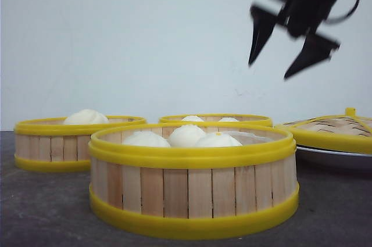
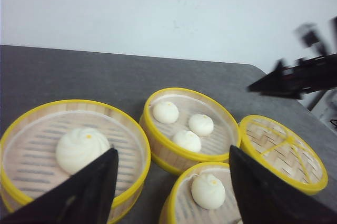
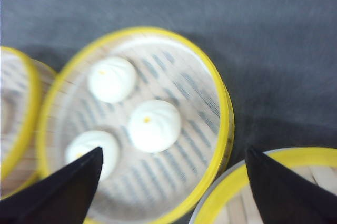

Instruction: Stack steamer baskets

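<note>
High above the table, on the right side of the front view, the right claw hangs in the air with its two black fingers spread wide apart. It holds nothing and touches nothing. Its own camera looks down on a steamer basket with three buns, and a bit of the lid on its plate shows beside that basket. The left claw is wide open too, and nothing sits between its fingers. It hovers over the baskets without touching them. Three steamer baskets sit apart on the dark grey table, none on top of another. The near basket is closest to the front camera and has white buns inside. The left basket holds one big bun. The back basket sits behind the near one and is mostly hidden by it. To the right, the woven lid with a yellow rim rests on a white plate. Nothing stands between the open claws and the baskets below.
</note>
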